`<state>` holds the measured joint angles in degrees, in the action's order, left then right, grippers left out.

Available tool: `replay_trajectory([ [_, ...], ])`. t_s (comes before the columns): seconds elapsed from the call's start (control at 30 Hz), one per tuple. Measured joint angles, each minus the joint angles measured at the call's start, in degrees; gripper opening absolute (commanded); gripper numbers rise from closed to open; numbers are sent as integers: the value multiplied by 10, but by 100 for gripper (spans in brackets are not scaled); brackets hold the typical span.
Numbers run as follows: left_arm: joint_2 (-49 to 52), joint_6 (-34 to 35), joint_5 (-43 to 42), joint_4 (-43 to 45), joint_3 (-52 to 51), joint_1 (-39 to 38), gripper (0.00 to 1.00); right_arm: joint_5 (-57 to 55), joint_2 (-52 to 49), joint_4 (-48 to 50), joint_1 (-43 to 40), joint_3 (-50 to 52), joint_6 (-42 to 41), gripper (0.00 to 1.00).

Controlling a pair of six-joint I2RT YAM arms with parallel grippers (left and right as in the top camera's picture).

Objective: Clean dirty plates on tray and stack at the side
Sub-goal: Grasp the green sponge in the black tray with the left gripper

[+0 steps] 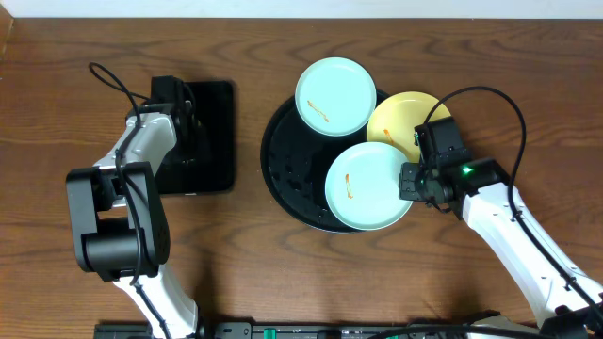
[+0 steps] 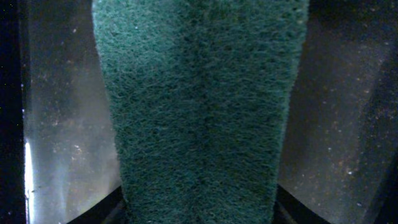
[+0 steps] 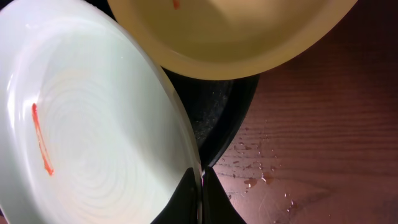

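Because the right gripper [image 3: 200,180] was pressed together on only the thin rim of the nearer pale mint-blue round plate [image 1: 367,185], the hold looked slight. That plate lay on the large round glossy black tray [image 1: 283,160], an orange smear [image 3: 41,140] across its face. If it was wet, as the droplets [image 3: 261,180] on the brown wooden table [image 1: 471,47] suggested, it could slip free when lifted.

The pale yellow round plate [image 1: 407,118] met its edge and overhung the tray, so a careless lift might drag it or tip it off. The second mint-blue plate [image 1: 334,94] sat at the tray's far side.

The left gripper [image 1: 184,118] hung over the small rectangular black tray [image 1: 212,141] about a dark green scouring pad [image 2: 199,112]. Whether it pinched the pad could not be told, and a loose pad might drop.
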<state>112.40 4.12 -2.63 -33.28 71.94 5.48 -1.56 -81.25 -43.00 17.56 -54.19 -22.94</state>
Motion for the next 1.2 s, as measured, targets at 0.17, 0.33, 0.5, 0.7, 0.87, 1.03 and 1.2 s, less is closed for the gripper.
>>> replay_trajectory([
  [0.17, 0, -1, 0, 8, 0, 0, 78, 0, 0, 0, 0, 0, 0, 1],
  [0.33, 0, -1, 0, 25, 0, 0, 73, 0, 0, 0, 0, 0, 0, 1],
  [0.5, 0, -1, 0, 36, 0, 0, 44, 0, 0, 0, 0, 0, 0, 1],
  [0.7, 0, -3, 0, 36, 0, 0, 8, 0, 0, 0, 0, 0, 0, 1],
  [0.87, 0, -5, 0, 37, 0, 0, 54, 0, 0, 0, 0, 0, 0, 1],
  [1.03, 0, -7, 0, 41, 0, 0, 78, 0, 0, 0, 0, 0, 0, 1],
  [1.2, 0, -8, 0, 76, 0, 0, 78, 0, 0, 0, 0, 0, 0, 1],
])
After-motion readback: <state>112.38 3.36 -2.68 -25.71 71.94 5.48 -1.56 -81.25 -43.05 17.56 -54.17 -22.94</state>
